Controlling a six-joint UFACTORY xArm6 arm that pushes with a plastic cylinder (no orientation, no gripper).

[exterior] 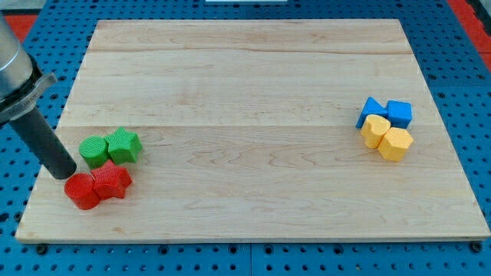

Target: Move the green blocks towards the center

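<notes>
Setting: a pale wooden board (253,138) lies on a blue perforated table (453,46).
Arm: a grey cylindrical arm end with a straight dark rod enters from the view's upper left; there is no gripper, so nothing opens or closes.
My tip: my tip (64,173) rests on the board at the view's left, just left of the green round block and just above the red round block, very close to both; contact cannot be told.
Green blocks: a green round block (93,151) and a green star-shaped block (123,145) sit touching, side by side, near the board's left edge, far from its centre.
Red blocks: a red round block (81,191) and a red star-shaped block (112,181) sit touching, just below the green pair.
Far cluster: at the view's right, two blue blocks, one angular (370,112) and one cube-like (399,113), sit above a yellow heart-like block (375,130) and a yellow hexagonal block (396,143), all packed together.
</notes>
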